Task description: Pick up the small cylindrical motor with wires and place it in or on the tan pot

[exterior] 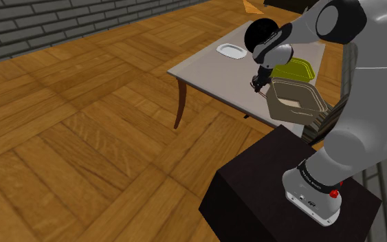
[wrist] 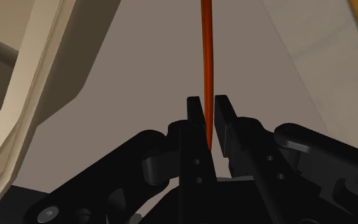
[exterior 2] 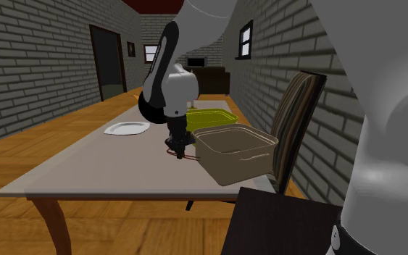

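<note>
The grasp is in hand: the gripper (wrist: 208, 103) is clasping the motor (exterior 2: 173, 153) by its thin orange-red wire (wrist: 205, 57), fingers nearly meeting on it. It is sitting low at the table (exterior 2: 86, 165), mid-frame in the second exterior view, just left of the pot (exterior 2: 238, 165). The motor's body is hiding behind the fingers. Next, I judge, it is needing a lift, then a short carry over the pot's rim.

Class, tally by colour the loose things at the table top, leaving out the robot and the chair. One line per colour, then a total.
White: 1, plate
Yellow-green: 1, tub
Tan: 1, pot
Red-orange: 1, motor, judged by its wire
Black: 1, ball
Total: 5
</note>
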Controlling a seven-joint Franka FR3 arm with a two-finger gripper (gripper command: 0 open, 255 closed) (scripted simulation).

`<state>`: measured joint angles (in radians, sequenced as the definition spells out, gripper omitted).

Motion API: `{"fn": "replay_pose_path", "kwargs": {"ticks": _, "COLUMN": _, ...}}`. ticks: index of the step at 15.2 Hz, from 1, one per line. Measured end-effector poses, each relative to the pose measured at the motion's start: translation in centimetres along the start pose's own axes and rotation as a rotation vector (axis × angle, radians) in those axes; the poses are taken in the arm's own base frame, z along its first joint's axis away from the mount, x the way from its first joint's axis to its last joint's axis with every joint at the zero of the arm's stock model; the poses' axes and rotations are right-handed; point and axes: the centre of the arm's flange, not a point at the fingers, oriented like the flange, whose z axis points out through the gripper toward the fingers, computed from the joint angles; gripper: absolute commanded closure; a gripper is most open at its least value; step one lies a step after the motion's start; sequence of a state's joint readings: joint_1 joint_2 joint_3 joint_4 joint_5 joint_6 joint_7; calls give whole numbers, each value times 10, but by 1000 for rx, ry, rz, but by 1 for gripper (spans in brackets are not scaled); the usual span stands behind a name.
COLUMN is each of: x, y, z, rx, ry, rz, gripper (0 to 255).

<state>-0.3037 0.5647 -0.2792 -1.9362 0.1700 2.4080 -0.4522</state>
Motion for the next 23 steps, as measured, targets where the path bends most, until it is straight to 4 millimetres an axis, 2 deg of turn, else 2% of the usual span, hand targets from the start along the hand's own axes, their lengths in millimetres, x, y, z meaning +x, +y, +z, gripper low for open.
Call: {"fn": "replay_pose_path", "kwargs": {"ticks": 23, "x": -10, "y": 2, "z": -121, "rx": 0, "ry": 0, "rz": 0, "gripper": 255}}
